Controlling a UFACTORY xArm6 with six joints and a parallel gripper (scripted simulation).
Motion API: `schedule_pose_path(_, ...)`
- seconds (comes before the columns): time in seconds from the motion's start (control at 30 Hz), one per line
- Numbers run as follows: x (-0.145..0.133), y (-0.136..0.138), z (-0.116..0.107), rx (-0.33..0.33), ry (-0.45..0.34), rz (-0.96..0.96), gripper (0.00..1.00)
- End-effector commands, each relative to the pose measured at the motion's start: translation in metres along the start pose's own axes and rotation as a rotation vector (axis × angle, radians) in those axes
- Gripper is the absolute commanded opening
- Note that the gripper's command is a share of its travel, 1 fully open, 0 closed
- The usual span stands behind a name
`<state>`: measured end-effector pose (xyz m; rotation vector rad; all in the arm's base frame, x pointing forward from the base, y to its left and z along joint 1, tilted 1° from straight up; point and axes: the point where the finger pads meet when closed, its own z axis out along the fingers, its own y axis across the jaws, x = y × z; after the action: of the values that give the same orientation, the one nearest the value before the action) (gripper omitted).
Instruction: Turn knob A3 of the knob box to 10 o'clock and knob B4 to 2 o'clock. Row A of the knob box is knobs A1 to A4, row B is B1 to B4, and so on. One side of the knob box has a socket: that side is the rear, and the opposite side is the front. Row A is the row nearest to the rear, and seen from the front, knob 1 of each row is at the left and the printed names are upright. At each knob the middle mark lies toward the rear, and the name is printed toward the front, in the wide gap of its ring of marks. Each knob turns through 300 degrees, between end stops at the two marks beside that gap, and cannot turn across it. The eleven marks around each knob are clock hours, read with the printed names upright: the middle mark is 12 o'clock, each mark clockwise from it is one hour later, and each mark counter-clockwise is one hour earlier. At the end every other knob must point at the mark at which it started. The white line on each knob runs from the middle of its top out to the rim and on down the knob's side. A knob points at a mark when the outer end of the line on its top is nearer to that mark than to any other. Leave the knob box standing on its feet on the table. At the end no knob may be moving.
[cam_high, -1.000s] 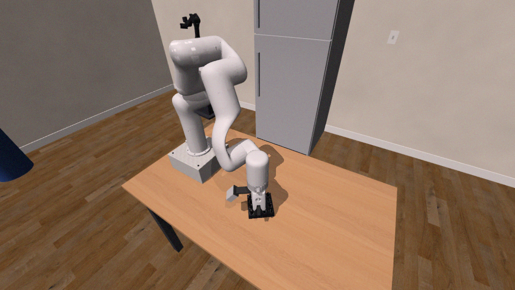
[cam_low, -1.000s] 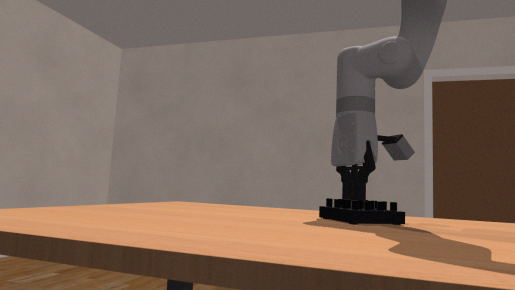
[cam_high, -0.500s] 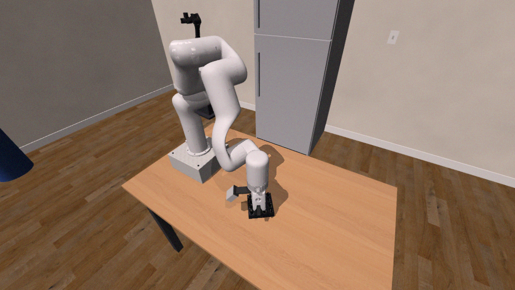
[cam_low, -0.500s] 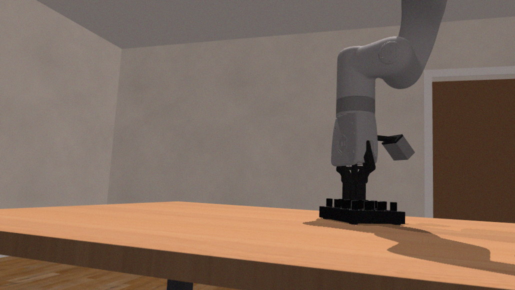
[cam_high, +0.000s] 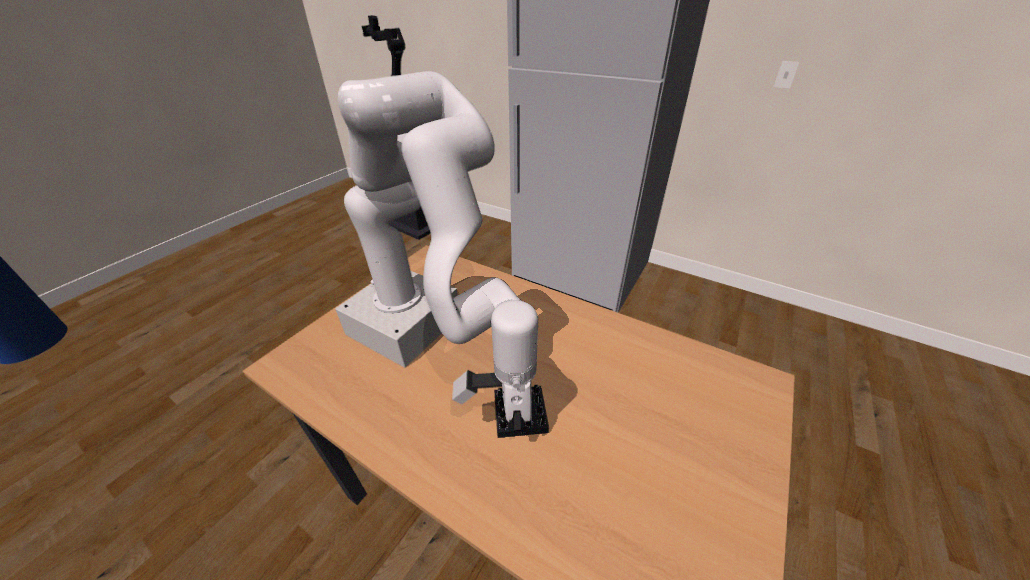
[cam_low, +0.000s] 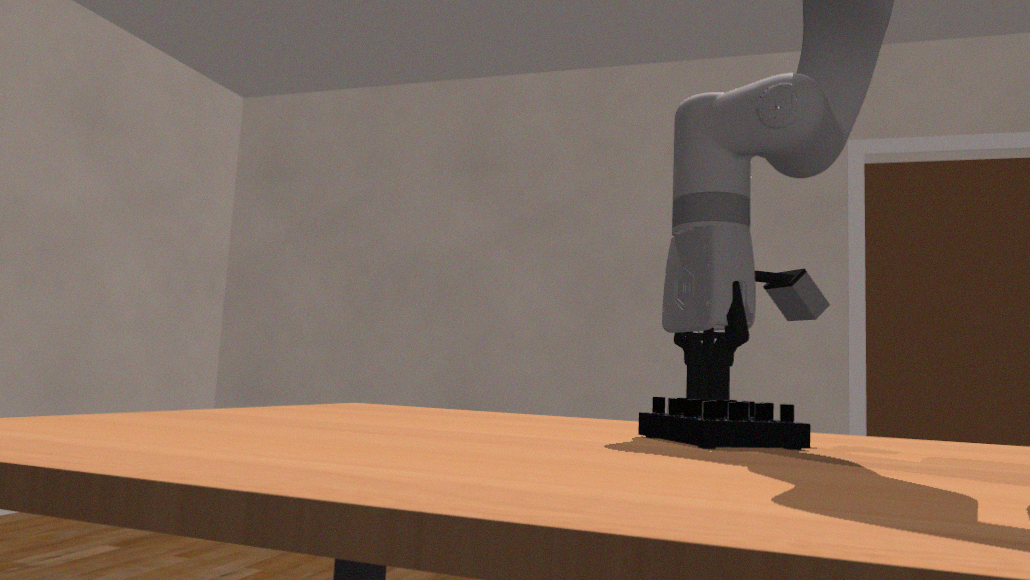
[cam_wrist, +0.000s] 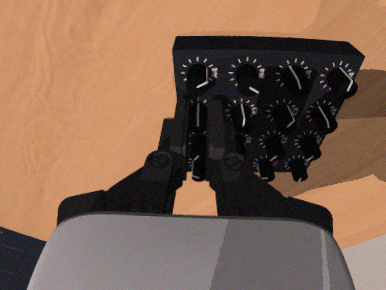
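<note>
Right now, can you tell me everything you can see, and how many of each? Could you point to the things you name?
box (cam_high: 521, 433) (cam_low: 756, 435) (cam_wrist: 265, 44): one, black, on the table
knobs: many, black with white lines, on the box, some hidden
table (cam_high: 648, 446) (cam_low: 360, 461) (cam_wrist: 90, 100): one, light wood, under the box
fridge (cam_high: 576, 172): one, grey, by the wall
switch (cam_high: 786, 74): one, white, on the wall
door (cam_low: 944, 288): one, brown, at the right of the exterior view
blue thing (cam_high: 25, 317): one, left edge of the top view
arm (cam_high: 439, 172) (cam_low: 713, 158): one, white, over the table
gripper (cam_high: 517, 421) (cam_low: 707, 396) (cam_wrist: 198, 117): one, black fingers, at the box
</note>
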<state>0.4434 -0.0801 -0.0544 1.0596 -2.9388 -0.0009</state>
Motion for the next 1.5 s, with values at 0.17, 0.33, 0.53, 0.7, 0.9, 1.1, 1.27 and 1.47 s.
schedule_pose_path(0.17,-0.001,-0.0013,-0.0014,0.003,-0.003,0.0,0.08)
schedule_pose_path(0.33,-0.001,-0.0013,-0.0014,0.003,-0.003,0.0,0.08)
schedule_pose_path(0.53,-0.001,-0.0013,-0.0014,0.003,-0.003,0.0,0.08)
schedule_pose_path(0.7,-0.001,-0.0013,-0.0014,0.003,-0.003,0.0,0.08)
schedule_pose_path(0.9,-0.001,-0.0013,-0.0014,0.003,-0.003,0.0,0.08)
schedule_pose_path(1.1,-0.001,-0.0013,-0.0014,0.003,-0.003,-0.007,0.08)
schedule_pose_path(1.27,-0.001,-0.0013,-0.0014,0.003,-0.003,-0.025,0.08)
schedule_pose_path(1.47,-0.001,-0.0012,-0.0014,0.003,-0.003,-0.05,0.08)
